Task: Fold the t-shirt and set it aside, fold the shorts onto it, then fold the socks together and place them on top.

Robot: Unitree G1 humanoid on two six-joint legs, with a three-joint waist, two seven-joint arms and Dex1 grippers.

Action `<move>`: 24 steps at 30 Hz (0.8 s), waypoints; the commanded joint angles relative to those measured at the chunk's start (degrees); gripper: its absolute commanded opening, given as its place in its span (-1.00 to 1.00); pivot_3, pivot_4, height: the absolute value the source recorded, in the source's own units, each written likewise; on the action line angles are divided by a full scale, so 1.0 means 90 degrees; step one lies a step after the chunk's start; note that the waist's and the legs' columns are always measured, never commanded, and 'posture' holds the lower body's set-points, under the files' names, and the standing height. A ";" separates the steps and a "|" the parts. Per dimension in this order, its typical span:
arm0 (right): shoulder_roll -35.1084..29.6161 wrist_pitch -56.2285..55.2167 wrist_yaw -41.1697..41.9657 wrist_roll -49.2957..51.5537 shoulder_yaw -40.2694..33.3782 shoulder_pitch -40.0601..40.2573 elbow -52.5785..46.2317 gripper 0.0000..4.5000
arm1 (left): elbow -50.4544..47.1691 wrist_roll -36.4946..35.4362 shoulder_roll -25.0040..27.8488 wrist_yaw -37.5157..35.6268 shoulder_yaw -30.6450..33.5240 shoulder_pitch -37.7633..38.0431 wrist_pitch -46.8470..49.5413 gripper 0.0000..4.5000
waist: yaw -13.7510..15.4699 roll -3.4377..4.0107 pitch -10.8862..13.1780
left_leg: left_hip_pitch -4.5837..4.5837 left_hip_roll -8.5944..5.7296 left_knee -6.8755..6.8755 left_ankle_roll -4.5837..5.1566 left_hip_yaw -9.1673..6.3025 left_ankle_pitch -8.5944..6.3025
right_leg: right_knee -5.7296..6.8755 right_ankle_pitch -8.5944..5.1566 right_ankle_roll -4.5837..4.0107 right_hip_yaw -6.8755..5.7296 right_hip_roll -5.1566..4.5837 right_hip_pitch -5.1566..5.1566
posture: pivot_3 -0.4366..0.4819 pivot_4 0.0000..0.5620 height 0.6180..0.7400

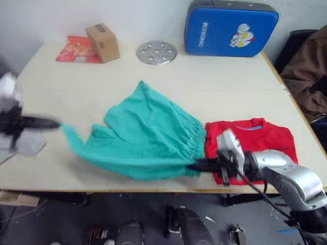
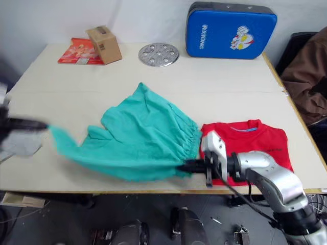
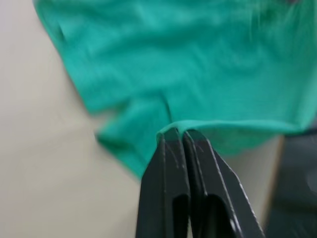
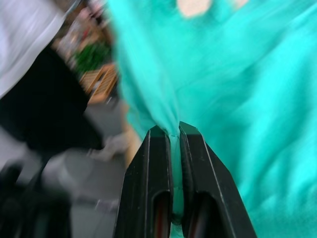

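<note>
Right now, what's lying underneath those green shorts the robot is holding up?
Under the shorts the bare table shows at their edges. Their waistband seems to meet or slightly overlap the folded t-shirt. Anything beneath their middle is covered.

Teal shorts (image 1: pixel 148 135), red t-shirt (image 1: pixel 265 138), black-fingered right gripper (image 1: pixel 196 165), blue case (image 1: pixel 230 28), brown box (image 1: pixel 102 43).

Shorts (image 1: pixel 145 135) matt soft cloth; table (image 1: pixel 230 87) smooth matt; fingers (image 4: pixel 156 198) glossy plastic.
</note>
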 commanded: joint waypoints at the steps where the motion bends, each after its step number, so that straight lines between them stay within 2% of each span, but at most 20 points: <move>1: 0.0303 0.0464 -0.0947 0.0455 -0.0728 -0.0224 0.0132 -1.00 | 0.1694 0.0854 -0.0907 0.1066 -0.0163 -0.1667 -0.0752 -0.99 | 0.0023 -0.0021 -0.0013 | -0.0009 0.0010 0.0012 0.0005 0.0001 -0.0006 | -0.0003 0.0008 -0.0003 0.0008 0.0006 -0.0012 | -0.05 -0.47 1.00; 4: 0.0599 0.0680 -0.1726 0.0465 -0.1069 -0.0321 0.0193 -1.00 | 0.3072 0.1500 -0.1875 0.2122 -0.0250 -0.2734 -0.1664 -0.99 | 0.0001 -0.0026 -0.0016 | -0.0022 0.0006 0.0012 0.0031 0.0004 -0.0024 | -0.0001 0.0008 0.0006 0.0011 -0.0005 -0.0014 | -0.05 -0.47 1.00; 7: 0.0854 0.0771 -0.2451 0.0194 -0.1197 -0.0320 0.0254 -1.00 | 0.3968 0.2112 -0.2643 0.3400 -0.0340 -0.3246 -0.2241 -0.99 | -0.0074 -0.0025 -0.0015 | -0.0023 0.0004 0.0011 0.0047 0.0019 -0.0040 | -0.0006 0.0005 0.0011 0.0011 -0.0015 -0.0020 | -0.05 -0.47 1.00; 12: 0.1203 0.0730 -0.3312 -0.0383 -0.1076 -0.0406 0.0517 -1.00 | 0.4576 0.2987 -0.3460 0.4893 -0.0550 -0.3242 -0.2590 -0.99 | -0.0244 -0.0022 -0.0012 | -0.0003 0.0002 0.0008 0.0037 0.0033 -0.0040 | -0.0008 0.0001 0.0015 0.0027 -0.0014 -0.0023 | -0.05 -0.47 1.00; 19: 0.1439 0.0686 -0.3675 -0.0887 -0.0938 -0.0383 0.0622 -1.00 | 0.4763 0.3699 -0.4233 0.6185 -0.0619 -0.3070 -0.2735 -0.99 | -0.0323 -0.0020 -0.0012 | 0.0017 0.0006 -0.0004 -0.0002 0.0034 -0.0011 | 0.0020 -0.0005 0.0004 0.0051 0.0002 -0.0023 | -0.05 -0.47 1.00; 20: 0.1430 0.0686 -0.3645 -0.0913 -0.0933 -0.0375 0.0593 -1.00 | 0.4770 0.3764 -0.4264 0.6293 -0.0600 -0.3063 -0.2730 -0.91 | -0.0337 -0.0019 -0.0012 | 0.0019 0.0007 -0.0007 -0.0005 0.0037 -0.0011 | 0.0020 -0.0005 0.0004 0.0054 0.0006 -0.0023 | -0.05 -0.47 1.00; 22: 0.1406 0.0763 -0.3606 -0.0854 -0.1008 -0.0354 0.0455 -0.74 | 0.4780 0.3860 -0.4278 0.6454 -0.0555 -0.3048 -0.2750 -0.72 | -0.0349 -0.0019 -0.0012 | 0.0024 0.0010 -0.0012 -0.0010 0.0039 -0.0009 | 0.0020 -0.0006 0.0002 0.0059 0.0014 -0.0025 | -0.05 -0.47 1.00; 24: 0.1306 0.0810 -0.3524 -0.0802 -0.1087 -0.0315 0.0268 -0.48 | 0.4779 0.3937 -0.4236 0.6560 -0.0520 -0.3052 -0.2811 -0.44 | -0.0340 -0.0019 -0.0011 | 0.0028 0.0011 -0.0017 -0.0016 0.0038 -0.0006 | 0.0022 -0.0009 -0.0002 0.0059 0.0016 -0.0025 | -0.05 -0.47 1.00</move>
